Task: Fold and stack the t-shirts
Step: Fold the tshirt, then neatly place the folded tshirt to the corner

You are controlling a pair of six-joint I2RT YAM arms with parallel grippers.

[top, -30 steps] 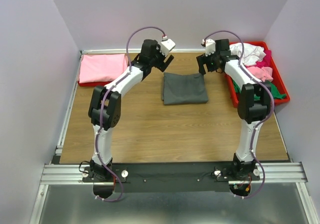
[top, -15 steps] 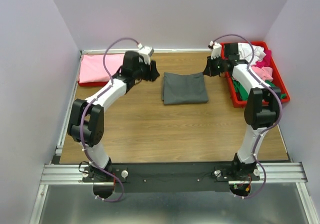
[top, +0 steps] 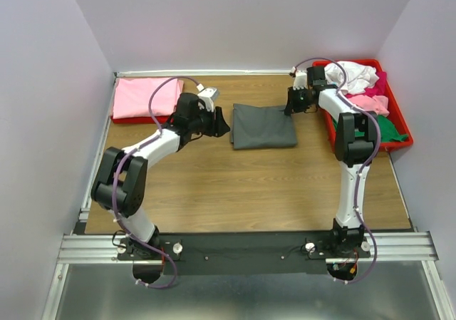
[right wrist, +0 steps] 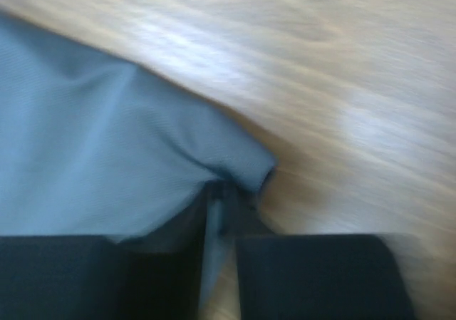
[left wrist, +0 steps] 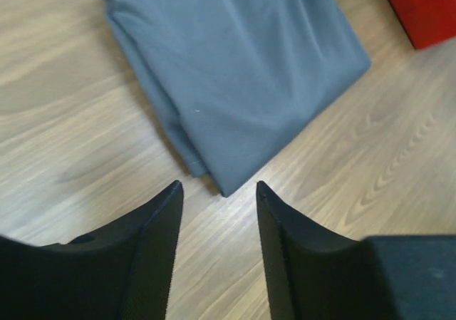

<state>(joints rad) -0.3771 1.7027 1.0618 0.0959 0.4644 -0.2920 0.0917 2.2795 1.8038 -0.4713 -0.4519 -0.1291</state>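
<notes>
A folded dark grey t-shirt [top: 263, 125] lies flat at the middle of the wooden table. My left gripper [top: 222, 122] hovers at its left edge. In the left wrist view the gripper [left wrist: 217, 187] stands open, and a corner of the grey shirt [left wrist: 235, 85] lies just ahead of the fingertips, with nothing between them. My right gripper [top: 291, 105] is at the shirt's far right corner. In the blurred right wrist view that gripper [right wrist: 226, 192] is shut on a pinch of grey cloth [right wrist: 107, 163].
A folded pink shirt [top: 146, 97] rests on a red tray at the back left. A red tray [top: 400, 124] at the back right holds a loose pile of white, pink, magenta and green shirts [top: 363, 85]. Its corner [left wrist: 420, 6] shows in the left wrist view.
Both arms came down from above the table towards the grey shirt. The right gripper shut on its far right corner. The left jaws narrowed as they neared the left edge.
</notes>
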